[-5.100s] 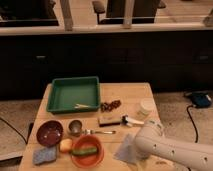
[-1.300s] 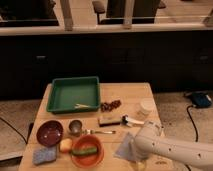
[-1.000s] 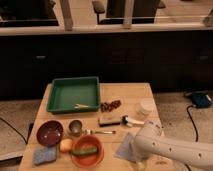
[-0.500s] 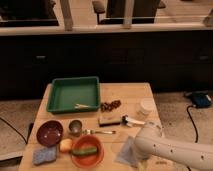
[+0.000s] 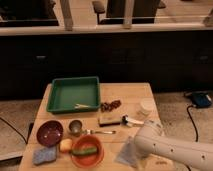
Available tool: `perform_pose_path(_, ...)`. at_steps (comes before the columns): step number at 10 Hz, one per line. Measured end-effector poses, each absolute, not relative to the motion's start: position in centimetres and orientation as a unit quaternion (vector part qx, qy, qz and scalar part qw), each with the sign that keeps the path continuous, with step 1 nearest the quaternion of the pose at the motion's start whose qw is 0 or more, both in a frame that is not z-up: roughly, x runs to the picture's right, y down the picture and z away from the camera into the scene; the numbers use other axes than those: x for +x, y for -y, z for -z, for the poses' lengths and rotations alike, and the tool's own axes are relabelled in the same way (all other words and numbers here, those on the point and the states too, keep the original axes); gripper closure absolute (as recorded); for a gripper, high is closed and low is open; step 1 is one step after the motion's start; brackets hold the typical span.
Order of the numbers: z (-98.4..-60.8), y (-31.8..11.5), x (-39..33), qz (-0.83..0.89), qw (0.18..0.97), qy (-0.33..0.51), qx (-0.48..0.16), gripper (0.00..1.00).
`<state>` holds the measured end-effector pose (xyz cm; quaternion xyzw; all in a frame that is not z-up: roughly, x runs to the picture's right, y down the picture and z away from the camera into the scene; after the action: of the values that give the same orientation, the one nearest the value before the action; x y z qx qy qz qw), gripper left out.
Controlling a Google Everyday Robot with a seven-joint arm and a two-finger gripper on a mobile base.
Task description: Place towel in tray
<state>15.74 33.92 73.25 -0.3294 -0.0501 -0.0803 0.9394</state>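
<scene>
Camera view: one look from above and in front, down onto a table with a dark room behind.
Surface: a pale wooden table (image 5: 132, 92), square-edged and crowded along its near half.
Room: dark cabinet fronts run behind the table; above them are a light ledge, white posts and chair backs. The floor is speckled grey, with a blue object (image 5: 202, 99) and a cable at the right.
Tray: the green tray (image 5: 70, 92) sits at the table's far left corner with its long side along the far edge. A thin yellowish stick (image 5: 82, 105) lies inside near its front wall.
Towel: the pale grey towel (image 5: 125, 154) lies crumpled at the table's near edge, right of centre and well apart from the tray.
Towel's axis: the visible part tapers to a corner pointing to the far side. The arm covers the rest, so I cannot tell its long axis.
Arm: the white arm (image 5: 175, 150) enters from the lower right, and its rounded end rests over the towel's right side.
Gripper: the gripper (image 5: 137, 148) is at that end, down at the towel and masked by the arm — released or clenched, I cannot tell.
Left front: a dark red bowl (image 5: 50, 132), a small metal cup (image 5: 75, 127), a blue sponge (image 5: 44, 155), and an orange bowl (image 5: 86, 151) holding something green.
Middle: a fork (image 5: 100, 132), a dark brush (image 5: 110, 120) and a reddish-brown snack (image 5: 111, 105).
Right: a white round cup (image 5: 145, 106) — near the table's right edge.
</scene>
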Motion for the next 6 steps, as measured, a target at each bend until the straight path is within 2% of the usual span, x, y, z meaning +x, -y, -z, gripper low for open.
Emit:
perform_pose_path(5, -74.05, -33.89, 15.33, 0.091, 0.938, 0.066, -0.327, 0.21)
perform_pose_path(6, -74.35, -34.03, 15.51, 0.092, 0.937, 0.07, -0.329, 0.26)
